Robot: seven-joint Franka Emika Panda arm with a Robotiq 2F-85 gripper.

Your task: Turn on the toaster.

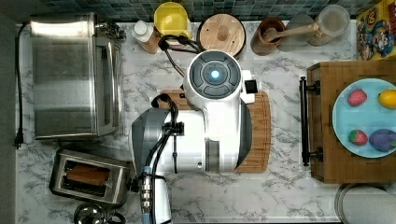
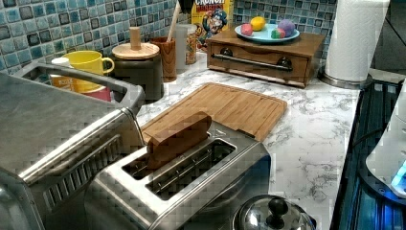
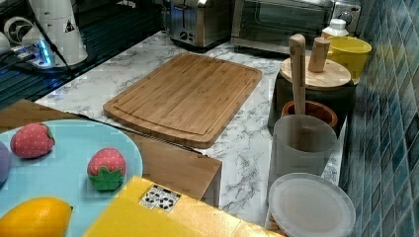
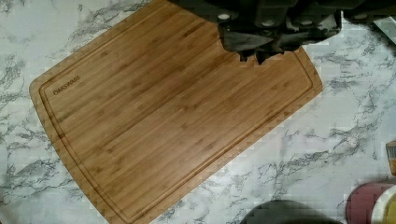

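The toaster (image 1: 116, 184) is a small brushed-steel box at the top view's lower left, with a brown bread slice (image 1: 88, 176) standing in one of its two slots. The left view has the toaster (image 2: 210, 191) close up, the bread slice (image 2: 179, 136) sticking out above the slot. In the right view the toaster (image 3: 197, 22) stands at the far end of the counter. My gripper (image 4: 256, 57) hangs above one end of the bamboo cutting board (image 4: 173, 112), fingertips together and holding nothing. In the top view my white arm (image 1: 215, 116) covers most of the board, well to the right of the toaster.
A large steel toaster oven (image 1: 70, 74) stands just behind the toaster. A pot lid with a black knob (image 2: 275, 213) lies next to it. Mugs, a lidded jar (image 1: 222, 33) and a utensil holder line the tiled wall. A wooden box (image 1: 327, 121) carries a plate of toy fruit.
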